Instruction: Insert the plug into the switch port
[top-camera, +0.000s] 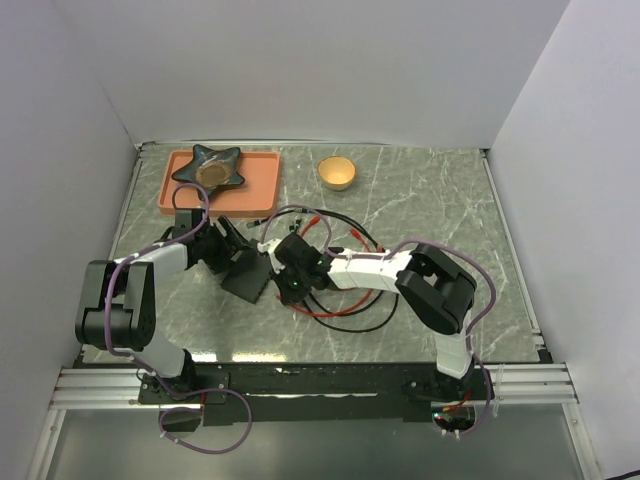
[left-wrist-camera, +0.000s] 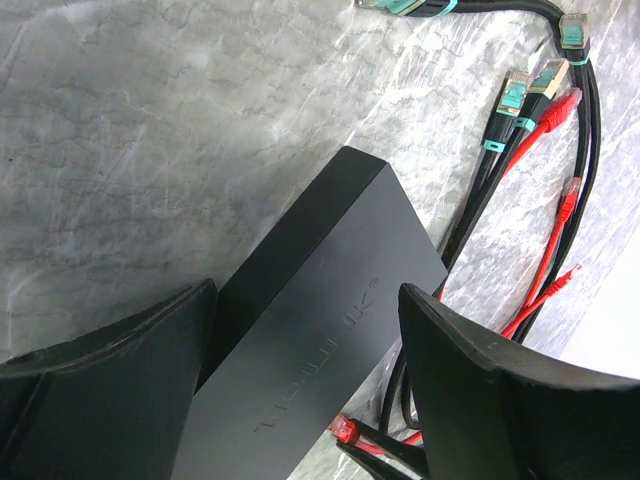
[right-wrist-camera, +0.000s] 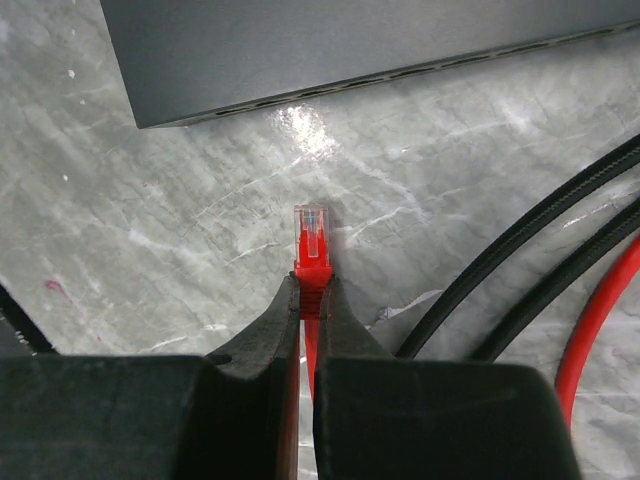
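A flat matte black switch box (left-wrist-camera: 300, 330) (top-camera: 247, 276) lies on the marble table. My left gripper (left-wrist-camera: 308, 295) (top-camera: 236, 256) straddles it with the jaws wide open. The left finger (left-wrist-camera: 120, 390) sits against the box's side, while a strip of table shows between the box and the right finger (left-wrist-camera: 500, 390). My right gripper (right-wrist-camera: 311, 285) (top-camera: 292, 284) is shut on the boot of a red plug (right-wrist-camera: 311, 235) (left-wrist-camera: 346, 431). The plug's clear tip points at the box's slotted long side (right-wrist-camera: 350, 60), a short gap away. No switch port shows in any view.
Loose black and red cables (top-camera: 345, 300) with teal-booted plugs (left-wrist-camera: 518, 95) and red plugs (left-wrist-camera: 565, 105) lie right of the box. At the back left, a salmon tray (top-camera: 262, 185) holds a dark star-shaped dish (top-camera: 210, 165). A yellow bowl (top-camera: 337, 172) stands behind.
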